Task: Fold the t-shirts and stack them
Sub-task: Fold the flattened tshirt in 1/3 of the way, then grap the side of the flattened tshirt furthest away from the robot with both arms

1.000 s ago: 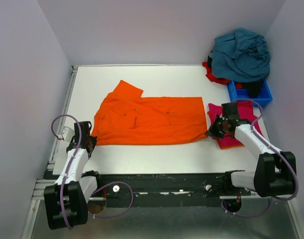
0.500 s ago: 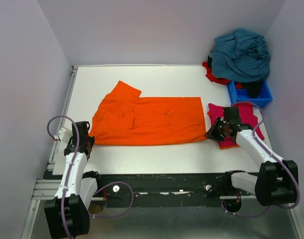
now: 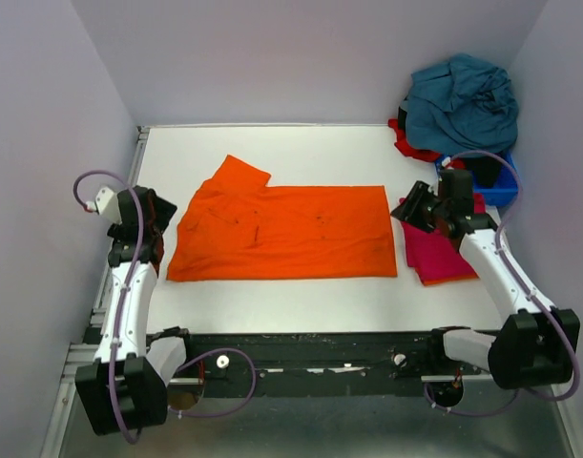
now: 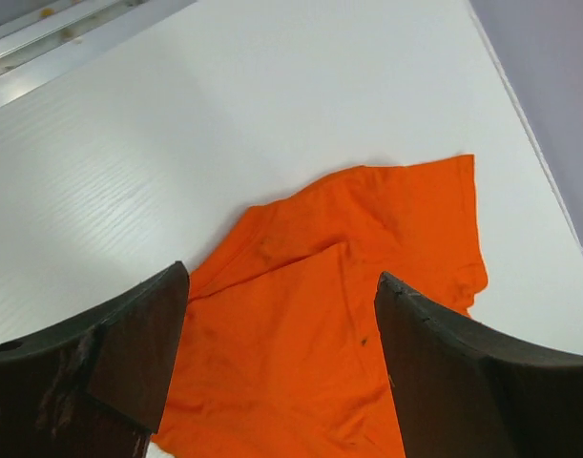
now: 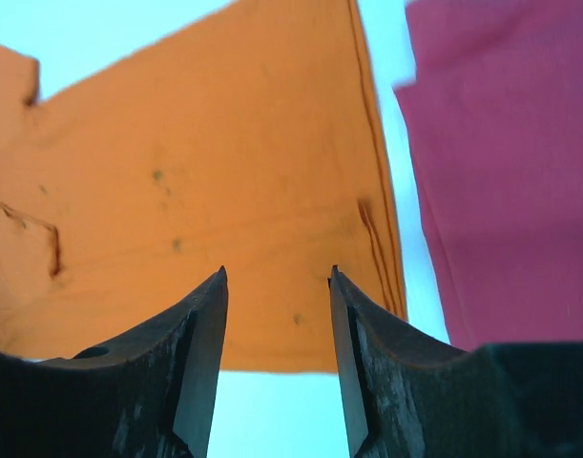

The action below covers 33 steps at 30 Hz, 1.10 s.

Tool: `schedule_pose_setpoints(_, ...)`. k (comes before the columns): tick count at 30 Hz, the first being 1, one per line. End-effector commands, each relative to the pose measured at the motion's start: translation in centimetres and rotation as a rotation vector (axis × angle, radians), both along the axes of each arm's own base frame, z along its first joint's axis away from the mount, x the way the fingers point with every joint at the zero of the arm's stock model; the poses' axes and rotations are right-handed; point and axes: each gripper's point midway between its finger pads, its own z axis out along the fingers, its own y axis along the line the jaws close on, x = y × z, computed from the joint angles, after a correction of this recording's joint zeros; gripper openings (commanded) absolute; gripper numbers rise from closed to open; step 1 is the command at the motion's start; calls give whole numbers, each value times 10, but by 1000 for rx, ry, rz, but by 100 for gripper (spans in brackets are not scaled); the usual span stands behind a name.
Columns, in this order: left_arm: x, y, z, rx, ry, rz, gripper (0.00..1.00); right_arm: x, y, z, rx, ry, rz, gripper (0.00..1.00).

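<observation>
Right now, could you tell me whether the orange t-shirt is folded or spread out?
Partly folded: the orange t-shirt lies flat as a long rectangle, one layer's edge overlapping another, a sleeve sticking out.

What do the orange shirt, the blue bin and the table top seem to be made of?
Orange shirt: soft matte cloth, probably cotton knit; it lies limp with creases and stitched hems.
Blue bin: apparently rigid plastic; straight rim, even colour.
Table: white matte board with fine ribs, perhaps plastic or laminate.
</observation>
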Motion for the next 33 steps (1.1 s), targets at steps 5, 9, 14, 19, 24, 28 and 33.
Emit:
schedule_pose_setpoints(5,109,-29,16,17,-113,-280,92,77,-3,3,-75,-14,28,52)
schedule_pose_setpoints(9,164,-46,11,15,-86,-389,92,103,-6,-8,-114,25,28,52)
schedule_pose_setpoints(14,221,-70,-16,20,9,-495,89,124,-5,-24,-116,65,14,52)
schedule_pose_setpoints(19,262,-93,-45,43,65,-568,87,141,-7,-41,-135,110,10,51)
schedule_pose_setpoints(24,290,-92,-76,32,135,-576,81,149,-8,-57,-146,145,6,50)
schedule_pose_setpoints(28,307,-106,-94,52,196,-591,78,152,-9,-61,-156,153,5,49)
schedule_pose_setpoints(33,321,-110,-119,43,285,-604,76,152,-5,-61,-137,154,19,49)
